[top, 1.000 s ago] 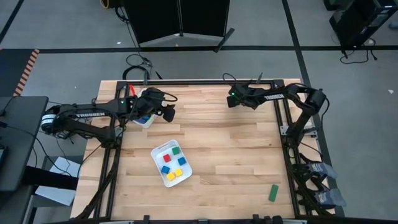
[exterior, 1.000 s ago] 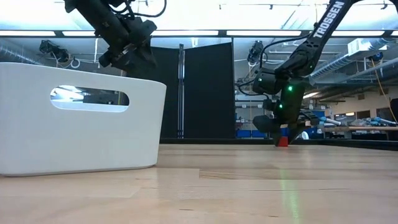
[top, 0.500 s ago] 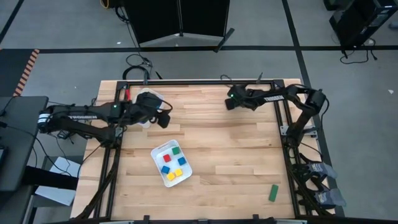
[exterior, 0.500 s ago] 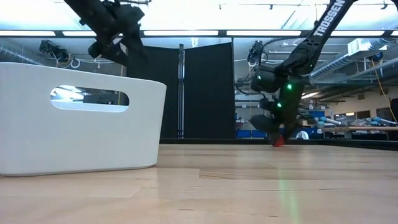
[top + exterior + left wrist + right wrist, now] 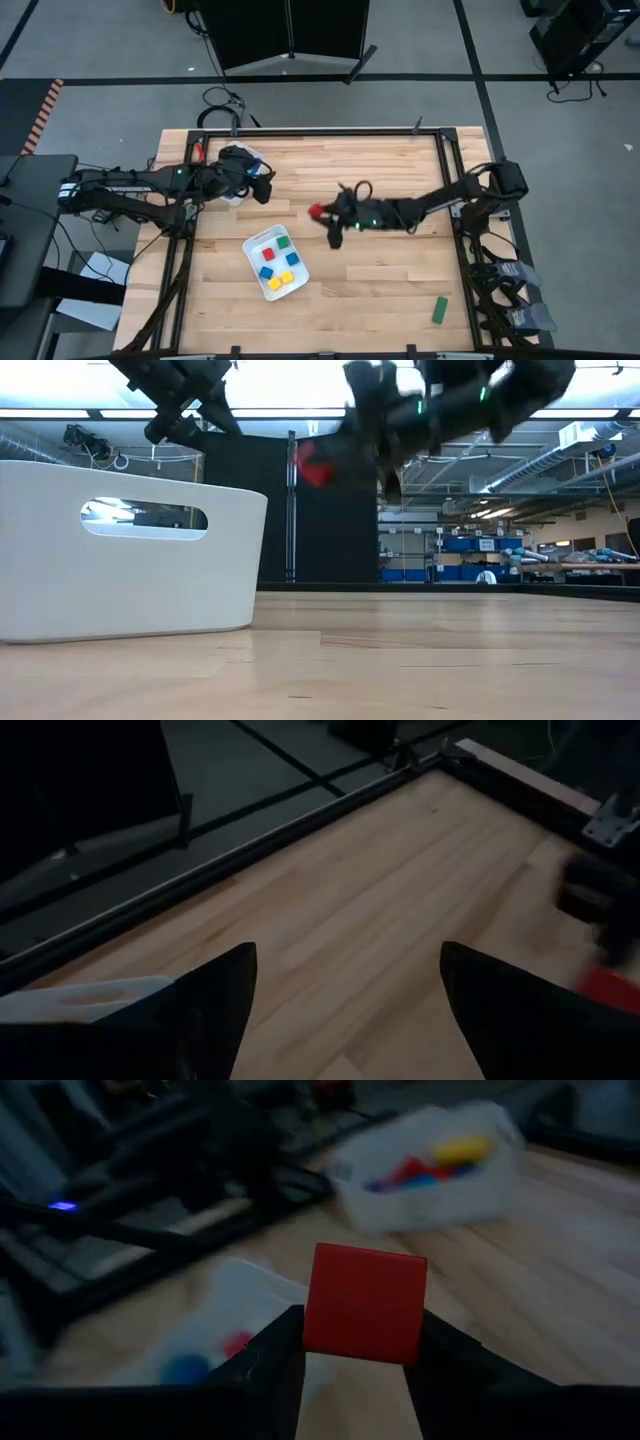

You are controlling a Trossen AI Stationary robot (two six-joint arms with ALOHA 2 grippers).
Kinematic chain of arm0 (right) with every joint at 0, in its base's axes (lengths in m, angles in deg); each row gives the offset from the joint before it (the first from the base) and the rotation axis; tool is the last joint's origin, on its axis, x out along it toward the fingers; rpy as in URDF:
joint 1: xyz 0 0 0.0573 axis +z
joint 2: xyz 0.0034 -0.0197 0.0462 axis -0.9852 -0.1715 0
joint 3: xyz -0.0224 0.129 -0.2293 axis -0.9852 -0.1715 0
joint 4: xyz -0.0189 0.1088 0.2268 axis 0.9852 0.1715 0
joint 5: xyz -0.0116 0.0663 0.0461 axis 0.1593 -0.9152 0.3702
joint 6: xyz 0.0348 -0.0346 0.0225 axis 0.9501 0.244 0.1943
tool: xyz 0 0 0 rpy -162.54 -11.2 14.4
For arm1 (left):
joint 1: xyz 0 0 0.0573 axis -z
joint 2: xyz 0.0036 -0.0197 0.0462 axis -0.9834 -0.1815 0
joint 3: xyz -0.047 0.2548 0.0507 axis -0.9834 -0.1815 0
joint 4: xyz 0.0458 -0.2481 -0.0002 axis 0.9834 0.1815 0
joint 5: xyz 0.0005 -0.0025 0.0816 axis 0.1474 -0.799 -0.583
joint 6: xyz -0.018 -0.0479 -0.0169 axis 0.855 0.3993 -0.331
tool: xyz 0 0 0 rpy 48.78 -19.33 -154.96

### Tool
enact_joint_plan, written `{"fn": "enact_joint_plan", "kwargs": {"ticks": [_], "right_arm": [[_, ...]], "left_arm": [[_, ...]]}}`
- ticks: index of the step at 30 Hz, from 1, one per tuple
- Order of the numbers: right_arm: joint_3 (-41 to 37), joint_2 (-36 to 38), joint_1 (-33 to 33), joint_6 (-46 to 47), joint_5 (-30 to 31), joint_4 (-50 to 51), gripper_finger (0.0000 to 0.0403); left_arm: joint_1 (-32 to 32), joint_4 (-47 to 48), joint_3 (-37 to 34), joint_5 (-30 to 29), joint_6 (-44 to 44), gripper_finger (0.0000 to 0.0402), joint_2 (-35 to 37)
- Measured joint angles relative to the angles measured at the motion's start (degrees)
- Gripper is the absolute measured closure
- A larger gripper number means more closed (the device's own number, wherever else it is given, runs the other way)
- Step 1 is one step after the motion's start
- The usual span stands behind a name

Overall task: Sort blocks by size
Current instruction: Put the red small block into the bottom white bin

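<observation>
While right end effector [image 5: 352, 1355] is clamped on red cube [image 5: 364, 1302], go slow & drop it flat in white tray [image 5: 254, 247] w/ small cubes.

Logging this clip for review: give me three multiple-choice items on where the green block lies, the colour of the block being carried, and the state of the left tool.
1. Where on the table does the green block lie?
A. in the tray
B. alone near the right front corner
C. in the bin

2. What colour is the block in the right tool?
A. red
B. yellow
C. purple

3. How is the left tool?
A. shut on a block
B. open and empty
C. out of view

Answers:
1 B, the high view shows it apart from the tray and the bin.
2 A, a red block sits between its fingers.
3 B, its wrist view shows spread fingers with only bare table between.
</observation>
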Motion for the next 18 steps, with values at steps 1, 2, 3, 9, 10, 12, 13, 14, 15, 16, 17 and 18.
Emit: {"fn": "enact_joint_plan", "kwargs": {"ticks": [1,2,3,9,10,12,13,14,15,16,17,18], "right_arm": [[1.05,-0.01,1.92,-0.28,1.14,-0.29,0.0254],[2.31,-0.40,3.57,-0.60,2.29,-0.42,0.0254],[3.62,-0.78,5.15,-0.97,3.20,-0.54,0.0254],[13.91,-8.38,11.52,-4.07,4.96,-0.61,0.0245],[15.88,-10.50,12.11,-4.27,4.53,-0.67,0.0245],[19.94,-14.94,13.08,-4.37,3.21,-0.36,0.0246],[21.94,-17.38,13.16,-4.37,2.18,-0.30,0.0247],[23.50,-19.15,13.21,-4.39,1.36,-0.15,0.0247],[24.86,-20.85,13.22,-4.53,0.45,0.35,0.0246],[26.32,-22.26,13.22,-4.54,-0.56,0.16,0.0242],[27.17,-23.01,13.21,-4.58,-1.47,-0.02,0.0236],[27.50,-23.49,13.20,-4.69,-1.82,0.03,0.0227]], "left_arm": [[0.00,-0.64,0.00,0.02,-0.39,0.0081,-0.28],[0.00,-1.70,0.00,0.00,-0.69,0.0081,-0.52],[0.00,-3.21,0.00,0.03,-0.94,0.0081,-0.60],[0.81,-9.88,0.02,-0.21,-1.93,0.0080,-0.62],[1.23,-10.81,0.02,-0.33,-1.94,0.0080,-0.62],[2.51,-12.09,0.03,-0.69,-1.94,0.0080,-0.55],[3.02,-12.44,0.09,-0.81,-1.96,0.0080,-0.55],[3.56,-12.58,0.09,-0.99,-2.08,0.0080,-0.55],[4.33,-12.82,0.09,-1.44,-2.20,0.0080,-0.55],[5.01,-12.93,0.09,-1.70,-2.21,0.0080,-0.55],[5.64,-12.90,0.09,-1.90,-2.25,0.0080,-0.55],[6.47,-12.90,0.09,-2.24,-2.27,0.0080,-0.55]]}}
